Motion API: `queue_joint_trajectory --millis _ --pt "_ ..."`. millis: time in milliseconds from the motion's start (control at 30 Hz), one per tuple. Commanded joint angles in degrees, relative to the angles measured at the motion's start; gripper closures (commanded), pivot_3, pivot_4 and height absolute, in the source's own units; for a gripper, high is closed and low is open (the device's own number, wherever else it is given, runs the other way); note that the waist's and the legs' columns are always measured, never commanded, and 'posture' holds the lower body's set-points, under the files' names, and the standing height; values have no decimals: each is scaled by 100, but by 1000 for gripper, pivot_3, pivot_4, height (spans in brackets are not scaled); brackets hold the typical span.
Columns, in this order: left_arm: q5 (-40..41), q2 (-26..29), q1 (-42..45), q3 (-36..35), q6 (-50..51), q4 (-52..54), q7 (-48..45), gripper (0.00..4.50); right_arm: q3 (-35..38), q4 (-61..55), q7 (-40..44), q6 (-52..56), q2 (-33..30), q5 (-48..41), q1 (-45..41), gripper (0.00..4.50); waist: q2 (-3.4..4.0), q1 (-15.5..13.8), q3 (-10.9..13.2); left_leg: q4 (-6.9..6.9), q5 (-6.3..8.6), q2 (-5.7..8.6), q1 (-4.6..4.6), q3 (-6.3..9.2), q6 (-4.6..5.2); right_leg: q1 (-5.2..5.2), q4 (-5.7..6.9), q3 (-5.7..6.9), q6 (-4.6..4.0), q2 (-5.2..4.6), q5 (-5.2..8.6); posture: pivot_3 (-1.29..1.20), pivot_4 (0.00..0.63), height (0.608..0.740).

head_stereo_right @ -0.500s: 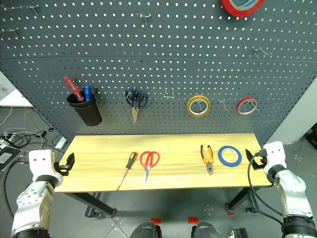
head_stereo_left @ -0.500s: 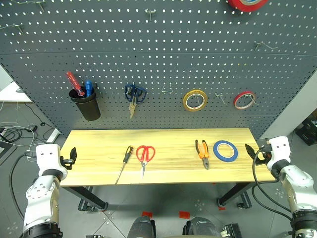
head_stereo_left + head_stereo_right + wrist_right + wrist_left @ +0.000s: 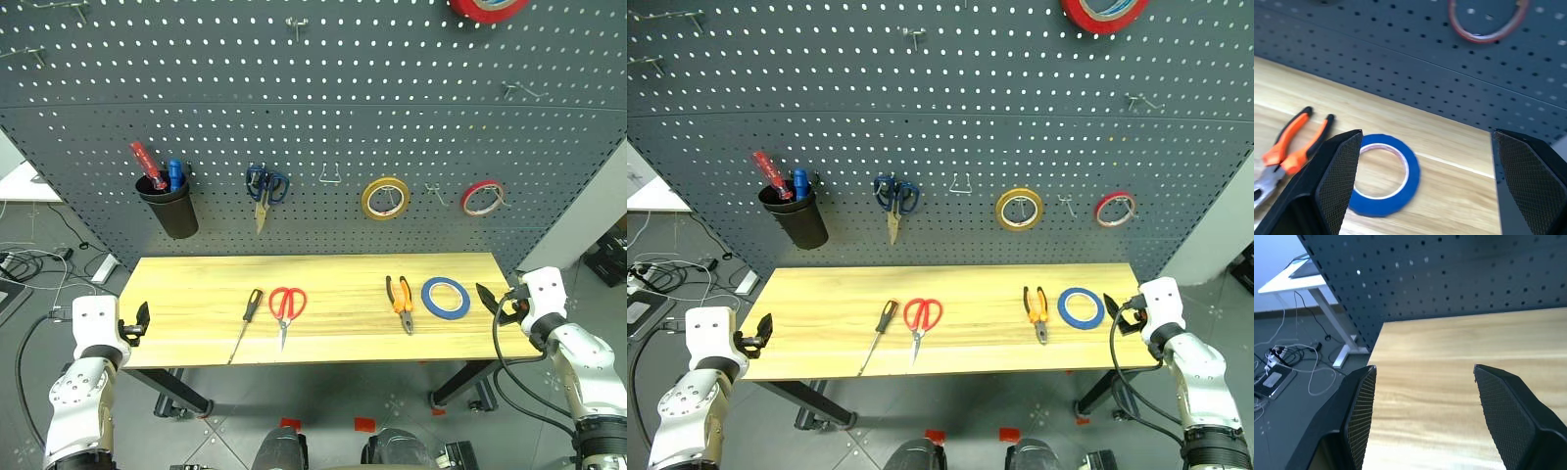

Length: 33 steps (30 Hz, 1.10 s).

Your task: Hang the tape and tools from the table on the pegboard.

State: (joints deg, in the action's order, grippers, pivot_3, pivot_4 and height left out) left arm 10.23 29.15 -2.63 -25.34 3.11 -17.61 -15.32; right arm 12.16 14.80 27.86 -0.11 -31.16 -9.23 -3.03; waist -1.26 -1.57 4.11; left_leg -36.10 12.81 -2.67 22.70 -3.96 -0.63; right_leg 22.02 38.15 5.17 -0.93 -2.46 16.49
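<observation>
Blue tape ring lies flat on the tabletop near its right end, just beside the orange-handled pliers. My right tool hovers released just to the right of it, left tool also released and empty at the left edge. I judge the tape light, stiff, thin; I'd pinch across the rim, one finger inside the hole. Red scissors and slim screwdriver sit mid-tabletop, likely heavier, handles best
</observation>
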Motion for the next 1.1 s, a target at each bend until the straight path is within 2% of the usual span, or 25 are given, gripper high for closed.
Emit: queue_joint_trajectory --millis 33,133,233,333,533,733,867,1100 --pt "251 35 -93 -215 -124 270 -164 1147 22 -385 28 141 -80 17 45 0 0 0 2 0 0 0 0 0 0 0 0 0 0 0 0 89 80 740" --pt "196 20 -221 -5 -48 555 -300 1147 -92 -791 52 589 -72 30 162 0 -2 2 27 0 0 0 0 0 0 0 -1 0 0 -1 0 78 101 740" --pt "-36 83 -311 738 211 1270 -766 1147 -352 -1367 116 1144 -111 144 316 0 -6 -12 135 1 0 -2 -5 1 0 -5 -1 0 -1 -4 0 67 135 740" --pt "-77 116 -271 1184 497 1864 -1018 1147 -526 -1798 191 1546 -160 176 364 0 6 -30 229 -1 0 4 -2 -1 0 -3 -1 1 3 -13 -3 51 161 740" --pt "-48 406 90 2125 967 2801 -1957 1147 -973 -2086 582 2013 -551 389 44 0 -5 17 589 2 -1 1 12 -7 0 13 -2 -6 3 -12 -3 -13 255 740" --pt "333 722 714 2785 1355 3151 -3059 1147 -1469 -1178 1217 1964 -860 582 -820 0 -7 54 960 6 2 0 22 -21 6 28 -7 -18 3 -9 -1 -30 318 740" --pt "-150 986 1207 3341 911 2997 -3538 1147 -1889 -63 1665 1875 -907 851 -1705 0 -5 57 1178 5 2 1 27 -23 5 31 -6 -17 4 -9 0 -12 349 740" --pt "-290 864 1610 3794 814 3044 -3811 1147 -2625 2228 2043 1304 -707 1559 -3047 0 -8 59 1435 6 7 5 41 -32 1 39 -14 -16 5 -16 2 16 378 740"
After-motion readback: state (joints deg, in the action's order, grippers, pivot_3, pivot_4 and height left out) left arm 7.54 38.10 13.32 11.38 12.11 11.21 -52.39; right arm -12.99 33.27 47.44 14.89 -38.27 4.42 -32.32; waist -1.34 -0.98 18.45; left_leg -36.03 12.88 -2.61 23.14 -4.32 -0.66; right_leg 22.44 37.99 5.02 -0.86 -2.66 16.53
